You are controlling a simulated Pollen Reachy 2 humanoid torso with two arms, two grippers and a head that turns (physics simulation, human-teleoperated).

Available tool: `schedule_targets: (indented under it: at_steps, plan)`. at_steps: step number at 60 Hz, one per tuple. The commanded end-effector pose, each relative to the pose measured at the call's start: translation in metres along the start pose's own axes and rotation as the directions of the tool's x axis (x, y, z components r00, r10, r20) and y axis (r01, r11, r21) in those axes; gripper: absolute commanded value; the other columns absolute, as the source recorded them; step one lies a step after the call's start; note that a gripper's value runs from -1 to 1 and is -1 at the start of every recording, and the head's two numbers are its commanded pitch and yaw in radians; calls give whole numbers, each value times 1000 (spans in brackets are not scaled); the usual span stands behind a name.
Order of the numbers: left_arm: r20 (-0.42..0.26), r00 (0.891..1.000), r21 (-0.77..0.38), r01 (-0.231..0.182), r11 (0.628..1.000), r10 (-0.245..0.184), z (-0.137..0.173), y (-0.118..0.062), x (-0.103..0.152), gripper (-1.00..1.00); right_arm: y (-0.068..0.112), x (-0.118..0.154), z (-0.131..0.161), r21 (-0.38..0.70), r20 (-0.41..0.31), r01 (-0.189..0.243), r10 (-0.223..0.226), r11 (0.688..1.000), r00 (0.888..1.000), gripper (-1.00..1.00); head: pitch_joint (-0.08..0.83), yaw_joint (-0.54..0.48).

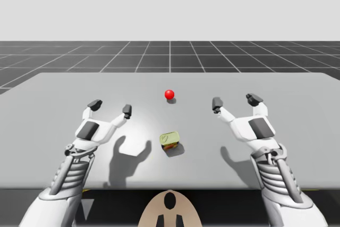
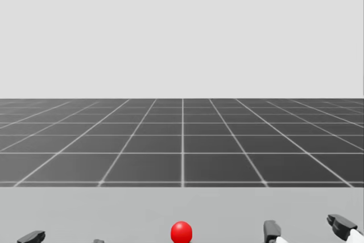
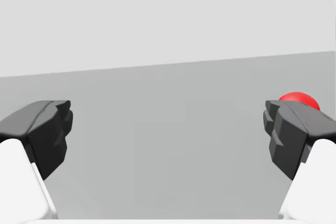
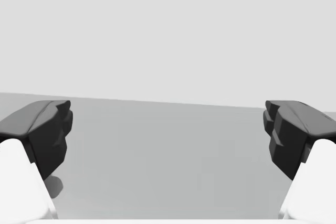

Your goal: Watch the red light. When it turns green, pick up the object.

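A red ball light [image 1: 169,94] sits on the grey table [image 1: 297,94] at the middle, toward the far side; it is red in the head view too [image 2: 181,232]. A small yellow-green can [image 1: 170,140] stands upright nearer to me, in the middle. My left gripper [image 1: 110,108] hovers open to the left of the can, nothing between its fingers. My right gripper [image 1: 235,101] hovers open to the right. In the left wrist view the red light [image 3: 298,99] peeks out behind one fingertip [image 3: 294,135] of the left gripper [image 3: 168,135]. The right gripper [image 4: 168,135] faces bare table.
The table's far edge [image 1: 170,73] meets a dark gridded floor [image 2: 182,140]. Bare grey surface lies around the can and between both hands.
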Motion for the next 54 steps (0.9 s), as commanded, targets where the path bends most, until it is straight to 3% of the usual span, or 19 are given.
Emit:
schedule_targets:
  at_steps: [1, 12, 26, 43, 54]
  plan:
    - [-16, 1000, 5, -20, 1000, 20, 1, 3, 0, -1000, 1, 2, 4, -53, 7, 59, -59, 997, 998, -1000, 6, 2]
    - [-21, 1000, 11, -19, 1000, 20, 0, 3, -1, -1000, -1, 5, 4, -30, 18, 50, -50, 998, 999, -1000, 51, -2]
    - [-28, 999, 12, -14, 1000, 15, -1, 3, -2, -1000, 0, 3, 3, -27, 6, 20, -19, 999, 1000, -1000, 226, 6]
    - [-33, 999, 11, -4, 1000, 5, -2, 3, -4, -1000, -1, 3, 2, -41, 6, 24, -24, 999, 1000, -1000, 408, 17]
    - [-35, 999, 9, -1, 1000, 2, -2, 3, -5, -1000, 0, 3, 2, -40, 5, 21, -21, 999, 1000, -1000, 452, 17]
